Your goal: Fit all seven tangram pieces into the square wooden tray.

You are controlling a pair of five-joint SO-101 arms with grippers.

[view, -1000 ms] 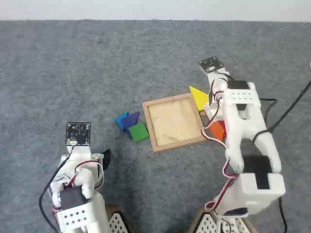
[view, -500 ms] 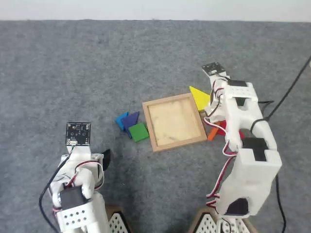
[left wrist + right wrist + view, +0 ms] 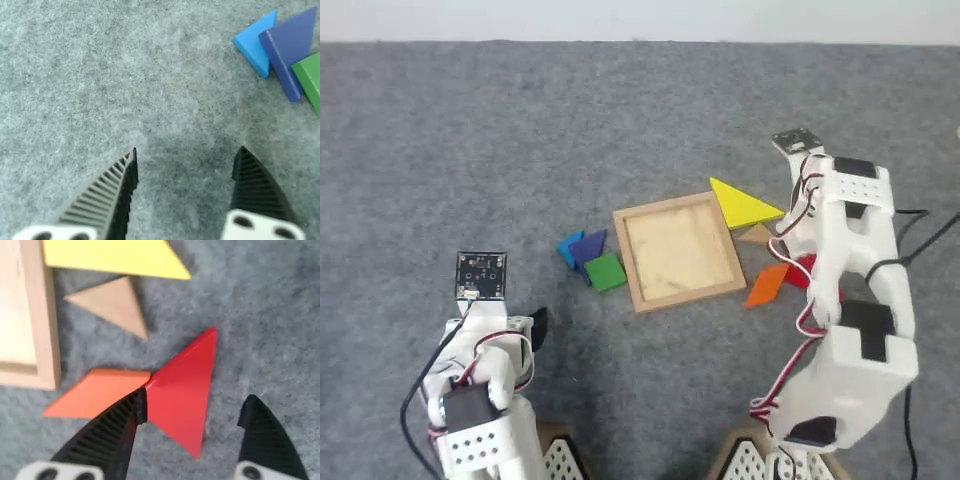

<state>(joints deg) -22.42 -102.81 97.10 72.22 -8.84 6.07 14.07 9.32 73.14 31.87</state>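
We see the right gripper (image 3: 196,405) spread wide above the red triangle (image 3: 184,395) (its corner touches the orange parallelogram (image 3: 97,390)), just beside the wooden tray (image 3: 628,262). The left gripper (image 3: 188,150), equally wide, hangs over carpet (image 3: 100,75), well apart from the tray.

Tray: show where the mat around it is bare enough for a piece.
Bare: the tray floor, the mat beyond its far rim, the mat before its near rim. Crowded: one side, with light blue triangle, dark blue triangle, green square; the other, with yellow triangle, tan triangle, orange parallelogram, red triangle, right gripper.
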